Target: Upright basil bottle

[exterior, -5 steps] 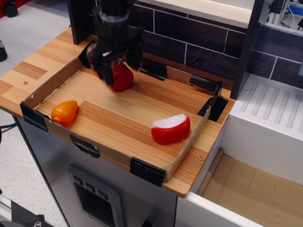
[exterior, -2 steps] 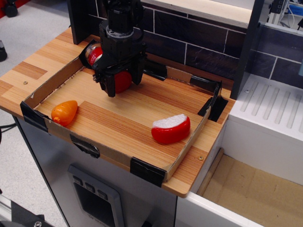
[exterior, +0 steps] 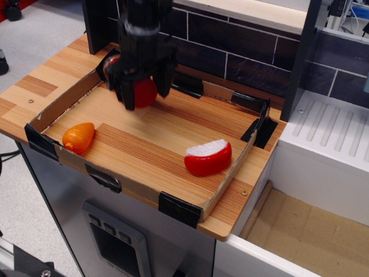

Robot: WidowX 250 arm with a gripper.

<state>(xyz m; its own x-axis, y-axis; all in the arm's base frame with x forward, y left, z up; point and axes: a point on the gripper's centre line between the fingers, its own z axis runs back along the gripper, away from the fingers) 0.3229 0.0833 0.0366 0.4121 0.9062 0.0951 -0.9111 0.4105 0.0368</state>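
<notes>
The arm (exterior: 141, 23) is matte black and blocky, slightly blurred, ending in a black pincer (exterior: 144, 92) with two thick, squared fingers (exterior: 127, 95).

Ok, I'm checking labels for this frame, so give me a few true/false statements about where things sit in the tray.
1. The black gripper is over the clear red-capped basil bottle at the tray's back-left. True.
2. The orange carrot-shaped toy lies near the tray's right edge. False: it lies near the front-left corner.
3. The red wax-rind cheese wedge touches the carrot toy. False: they lie well apart.
4. The cardboard-walled wooden tray has black tape at its corners. True.
</notes>
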